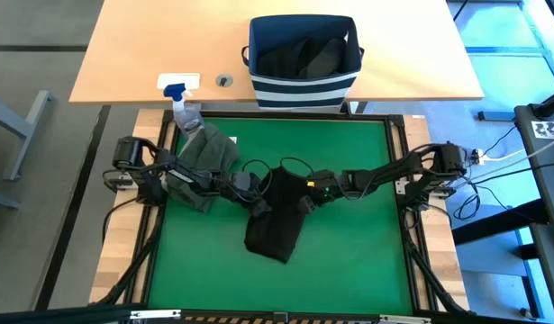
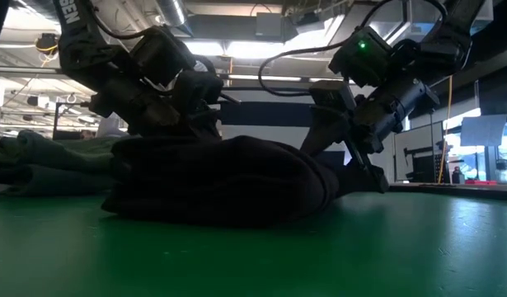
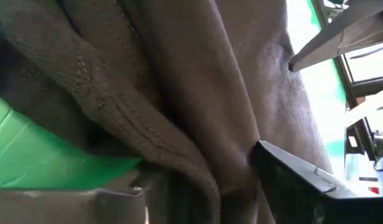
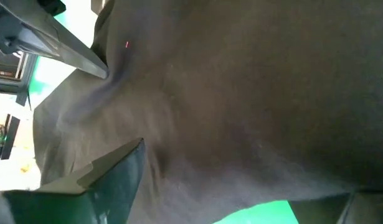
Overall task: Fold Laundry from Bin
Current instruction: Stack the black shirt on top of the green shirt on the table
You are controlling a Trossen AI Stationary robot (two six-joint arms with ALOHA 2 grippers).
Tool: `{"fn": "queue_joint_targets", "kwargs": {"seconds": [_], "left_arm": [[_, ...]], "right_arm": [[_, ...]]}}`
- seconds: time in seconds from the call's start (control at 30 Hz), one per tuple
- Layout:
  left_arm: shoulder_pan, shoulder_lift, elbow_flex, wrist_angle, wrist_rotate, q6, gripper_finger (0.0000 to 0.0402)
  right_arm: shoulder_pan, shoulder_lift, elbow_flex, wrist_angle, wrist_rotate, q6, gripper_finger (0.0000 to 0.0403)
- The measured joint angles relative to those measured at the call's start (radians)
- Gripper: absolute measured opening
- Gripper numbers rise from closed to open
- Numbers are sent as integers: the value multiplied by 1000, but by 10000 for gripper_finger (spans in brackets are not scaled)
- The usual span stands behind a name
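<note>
Only the high view shows the whole layout: the black garment (image 1: 277,216) lies bunched at the middle of the green mat (image 1: 349,261), the dark olive garment (image 1: 204,160) is heaped at the mat's far left, and the striped bin (image 1: 304,85) stands on the wooden table (image 1: 132,45) beyond the far edge with dark cloth inside it. A spray bottle (image 1: 182,103) stands just beyond the olive heap. The low view gives what the top-down view cannot: the black garment is a low, rounded mound on the mat, with both arms slanting down to its far side. The left gripper (image 1: 256,210) reaches in from the left, the right gripper (image 1: 299,202) from the right, meeting over the cloth. The wrist views show the left gripper's jaws about half open and the right's spread wide, with black cloth lying between the fingers and pressed against them; neither pair is pinched closed
</note>
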Motion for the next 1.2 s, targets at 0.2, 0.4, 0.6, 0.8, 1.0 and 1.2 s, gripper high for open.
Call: {"fn": "queue_joint_targets", "kwargs": {"seconds": [0.2,0.4,0.6,0.8,1.0,1.2], "left_arm": [[-2,25,2,27,-48,10,153],[-20,29,1,33,-110,99,68],[-26,29,0,29,-159,99,19],[-53,-13,4,-3,-243,25,31],[-67,-99,59,-195,-242,-2,22],[-67,-235,154,-574,-257,85,29]], "right_arm": [[-3,53,-1,85,30,-31,289],[-3,75,1,99,45,-186,185],[-30,71,7,88,89,-367,54],[-30,71,53,80,94,-450,31],[-30,73,110,83,111,-447,38],[-29,80,189,83,150,-445,31]]}}
